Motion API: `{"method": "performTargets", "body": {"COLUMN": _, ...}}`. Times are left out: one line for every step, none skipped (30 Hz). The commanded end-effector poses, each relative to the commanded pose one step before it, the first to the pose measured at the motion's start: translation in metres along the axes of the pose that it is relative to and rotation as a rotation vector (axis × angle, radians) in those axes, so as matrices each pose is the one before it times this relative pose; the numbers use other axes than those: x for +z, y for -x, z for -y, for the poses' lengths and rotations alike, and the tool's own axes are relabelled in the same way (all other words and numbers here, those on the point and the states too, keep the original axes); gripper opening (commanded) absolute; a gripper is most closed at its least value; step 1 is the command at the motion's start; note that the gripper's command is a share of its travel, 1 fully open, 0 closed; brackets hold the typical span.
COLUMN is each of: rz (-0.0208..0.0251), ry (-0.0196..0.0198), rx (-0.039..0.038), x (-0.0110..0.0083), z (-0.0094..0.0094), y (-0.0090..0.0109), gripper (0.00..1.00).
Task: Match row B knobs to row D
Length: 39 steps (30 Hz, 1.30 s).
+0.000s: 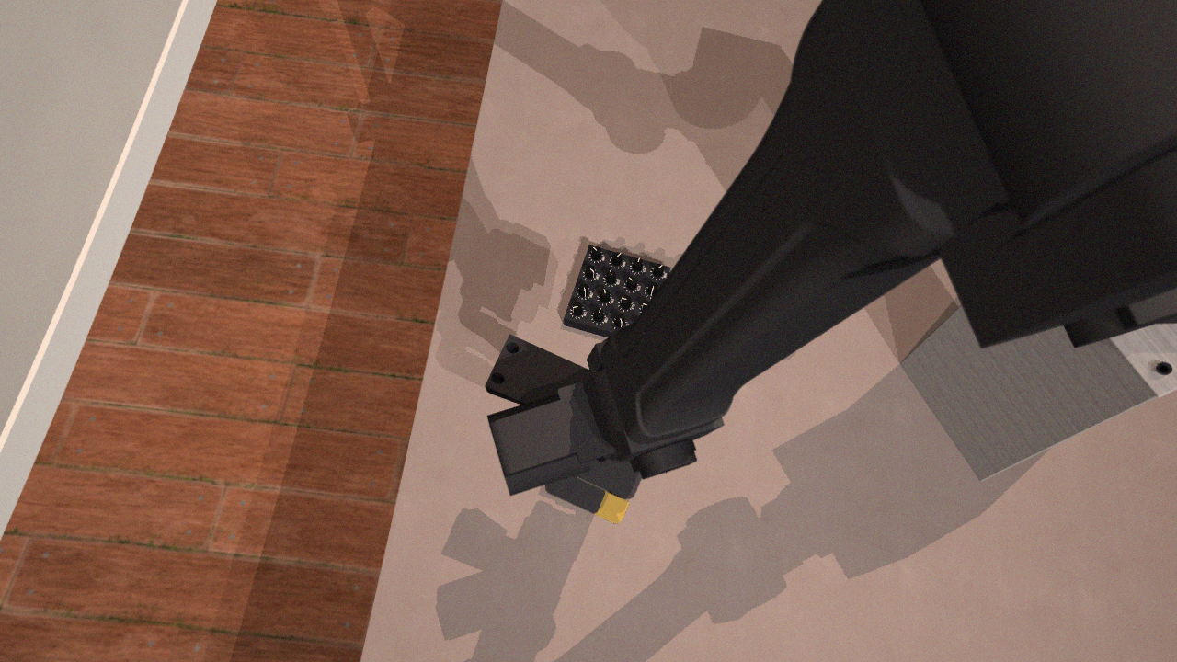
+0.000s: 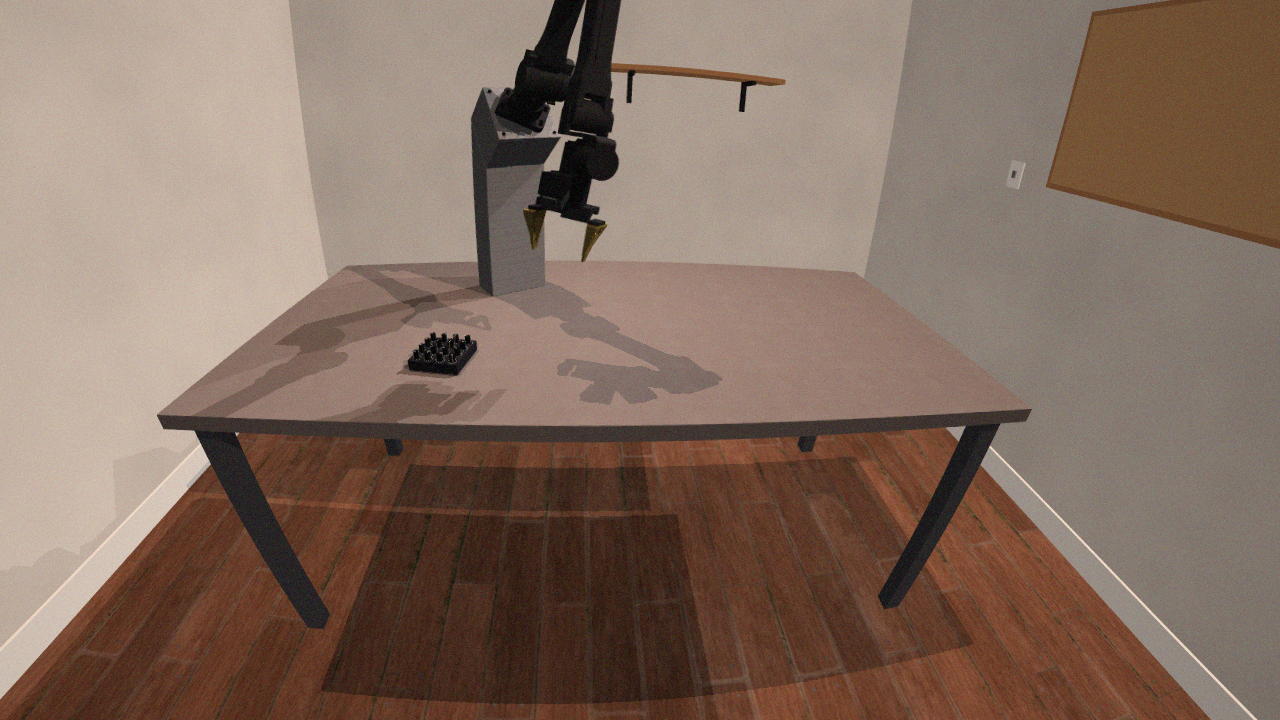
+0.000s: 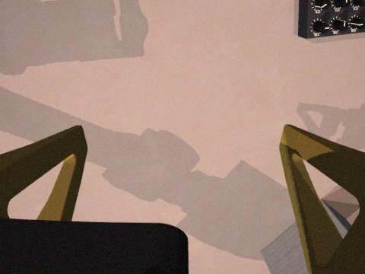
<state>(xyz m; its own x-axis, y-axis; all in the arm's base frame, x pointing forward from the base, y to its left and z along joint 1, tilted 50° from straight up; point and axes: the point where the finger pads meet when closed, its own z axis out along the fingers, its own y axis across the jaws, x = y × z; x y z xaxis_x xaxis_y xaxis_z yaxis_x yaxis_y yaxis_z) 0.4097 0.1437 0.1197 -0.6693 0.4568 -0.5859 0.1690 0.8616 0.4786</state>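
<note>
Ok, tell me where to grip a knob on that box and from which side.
Grip a knob's round side wall from straight above, open gripper fingers either side. The knob box sits flat on the table, knobs upright and closely packed, so a sideways approach would likely hit neighbours.

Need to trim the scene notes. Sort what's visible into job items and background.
Job:
- knob box, standing on the table
- gripper, open and empty, high above the table

Background:
- grey pedestal under the arm
- wall shelf
- corkboard
- wall switch plate
</note>
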Motion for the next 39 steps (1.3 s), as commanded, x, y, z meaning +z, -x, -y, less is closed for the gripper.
{"method": "performTargets", "body": {"rz": 0.00068, "ry": 0.00138, "rx": -0.05980, "x": 0.03276, "z": 0.01181, "y": 0.02311, "gripper": 1.00}}
{"method": "performTargets", "body": {"rz": -0.00783, "ry": 0.00246, "rx": -0.00395, "x": 0.00695, "z": 0.00473, "y": 0.00222, "gripper": 1.00}}
{"method": "performTargets", "body": {"rz": -0.00858, "ry": 0.00317, "rx": -0.00426, "x": 0.00777, "z": 0.00568, "y": 0.00248, "gripper": 1.00}}
{"method": "performTargets", "body": {"rz": -0.00833, "ry": 0.00394, "rx": -0.00425, "x": 0.00803, "z": 0.00620, "y": 0.00274, "gripper": 1.00}}
{"method": "performTargets", "body": {"rz": -0.00765, "ry": 0.00456, "rx": -0.00409, "x": 0.00792, "z": 0.00648, "y": 0.00287, "gripper": 1.00}}
{"method": "performTargets", "body": {"rz": -0.00729, "ry": 0.00496, "rx": -0.00391, "x": 0.00780, "z": 0.00690, "y": 0.00278, "gripper": 1.00}}
{"method": "performTargets", "body": {"rz": -0.00680, "ry": 0.00526, "rx": -0.00368, "x": 0.00753, "z": 0.00719, "y": 0.00263, "gripper": 1.00}}
{"method": "performTargets", "body": {"rz": -0.00639, "ry": 0.00562, "rx": -0.00351, "x": 0.00735, "z": 0.00756, "y": 0.00249, "gripper": 1.00}}
{"method": "performTargets", "body": {"rz": -0.00586, "ry": 0.00585, "rx": -0.00330, "x": 0.00704, "z": 0.00778, "y": 0.00230, "gripper": 1.00}}
{"method": "performTargets", "body": {"rz": -0.00545, "ry": 0.00617, "rx": -0.00316, "x": 0.00684, "z": 0.00812, "y": 0.00214, "gripper": 1.00}}
{"method": "performTargets", "body": {"rz": -0.00493, "ry": 0.00635, "rx": -0.00297, "x": 0.00651, "z": 0.00828, "y": 0.00193, "gripper": 1.00}}
{"method": "performTargets", "body": {"rz": -0.00450, "ry": 0.00664, "rx": -0.00286, "x": 0.00630, "z": 0.00859, "y": 0.00174, "gripper": 1.00}}
{"method": "performTargets", "body": {"rz": -0.00400, "ry": 0.00680, "rx": -0.00271, "x": 0.00597, "z": 0.00872, "y": 0.00152, "gripper": 1.00}}
{"method": "performTargets", "body": {"rz": 0.00000, "ry": 0.00000, "rx": 0.00000, "x": 0.00000, "z": 0.00000, "y": 0.00000, "gripper": 1.00}}
{"method": "performTargets", "body": {"rz": 0.00000, "ry": 0.00000, "rx": 0.00000, "x": 0.00000, "z": 0.00000, "y": 0.00000, "gripper": 1.00}}
{"method": "performTargets", "body": {"rz": -0.00614, "ry": 0.01292, "rx": -0.00469, "x": 0.01026, "z": 0.01640, "y": 0.00221, "gripper": 1.00}}
{"method": "performTargets", "body": {"rz": -0.00427, "ry": 0.01218, "rx": -0.00399, "x": 0.00849, "z": 0.01532, "y": 0.00134, "gripper": 1.00}}
{"method": "performTargets", "body": {"rz": -0.00133, "ry": 0.00485, "rx": -0.00150, "x": 0.00307, "z": 0.00607, "y": 0.00034, "gripper": 1.00}}
{"method": "performTargets", "body": {"rz": -0.00139, "ry": 0.00604, "rx": -0.00181, "x": 0.00363, "z": 0.00754, "y": 0.00028, "gripper": 1.00}}
{"method": "performTargets", "body": {"rz": -0.00124, "ry": 0.00696, "rx": -0.00201, "x": 0.00392, "z": 0.00865, "y": 0.00014, "gripper": 1.00}}
{"method": "performTargets", "body": {"rz": -0.00091, "ry": 0.00723, "rx": -0.00203, "x": 0.00378, "z": 0.00895, "y": -0.00007, "gripper": 1.00}}
{"method": "performTargets", "body": {"rz": -0.00055, "ry": 0.00745, "rx": -0.00203, "x": 0.00361, "z": 0.00917, "y": -0.00029, "gripper": 1.00}}
{"method": "performTargets", "body": {"rz": -0.00017, "ry": 0.00761, "rx": -0.00203, "x": 0.00340, "z": 0.00933, "y": -0.00052, "gripper": 1.00}}
{"method": "performTargets", "body": {"rz": 0.00021, "ry": 0.00776, "rx": -0.00203, "x": 0.00318, "z": 0.00947, "y": -0.00076, "gripper": 1.00}}
{"method": "performTargets", "body": {"rz": 0.00059, "ry": 0.00781, "rx": -0.00201, "x": 0.00292, "z": 0.00948, "y": -0.00099, "gripper": 1.00}}
{"method": "performTargets", "body": {"rz": 0.00076, "ry": 0.00638, "rx": -0.00163, "x": 0.00218, "z": 0.00771, "y": -0.00098, "gripper": 1.00}}
{"method": "performTargets", "body": {"rz": 0.00076, "ry": 0.00495, "rx": -0.00126, "x": 0.00157, "z": 0.00596, "y": -0.00087, "gripper": 1.00}}
{"method": "performTargets", "body": {"rz": 0.00064, "ry": 0.00359, "rx": -0.00091, "x": 0.00107, "z": 0.00431, "y": -0.00069, "gripper": 1.00}}
{"method": "performTargets", "body": {"rz": 0.00046, "ry": 0.00236, "rx": -0.00060, "x": 0.00067, "z": 0.00282, "y": -0.00048, "gripper": 1.00}}
{"method": "performTargets", "body": {"rz": 0.00027, "ry": 0.00132, "rx": -0.00034, "x": 0.00037, "z": 0.00158, "y": -0.00028, "gripper": 1.00}}
{"method": "performTargets", "body": {"rz": 0.00000, "ry": 0.00000, "rx": 0.00000, "x": 0.00000, "z": 0.00000, "y": 0.00000, "gripper": 1.00}}
{"method": "performTargets", "body": {"rz": 0.00000, "ry": 0.00000, "rx": 0.00000, "x": 0.00000, "z": 0.00000, "y": 0.00000, "gripper": 1.00}}
{"method": "performTargets", "body": {"rz": 0.01202, "ry": 0.02673, "rx": -0.04001, "x": 0.00037, "z": -0.02378, "y": 0.01029, "gripper": 1.00}}
{"method": "performTargets", "body": {"rz": 0.00002, "ry": 0.00011, "rx": -0.00004, "x": 0.00003, "z": 0.00014, "y": -0.00003, "gripper": 1.00}}
{"method": "performTargets", "body": {"rz": 0.00014, "ry": -0.00072, "rx": 0.00000, "x": 0.00000, "z": 0.00013, "y": 0.00002, "gripper": 1.00}}
{"method": "performTargets", "body": {"rz": -0.00657, "ry": -0.00220, "rx": 0.00425, "x": -0.00001, "z": 0.00048, "y": -0.00172, "gripper": 1.00}}
{"method": "performTargets", "body": {"rz": -0.00328, "ry": -0.00088, "rx": 0.00210, "x": 0.00000, "z": 0.00020, "y": -0.00086, "gripper": 1.00}}
{"method": "performTargets", "body": {"rz": -0.00722, "ry": -0.00138, "rx": 0.00456, "x": 0.00186, "z": 0.00193, "y": -0.00400, "gripper": 1.00}}
{"method": "performTargets", "body": {"rz": -0.00312, "ry": -0.01344, "rx": 0.01934, "x": -0.00166, "z": 0.01175, "y": -0.00430, "gripper": 1.00}}
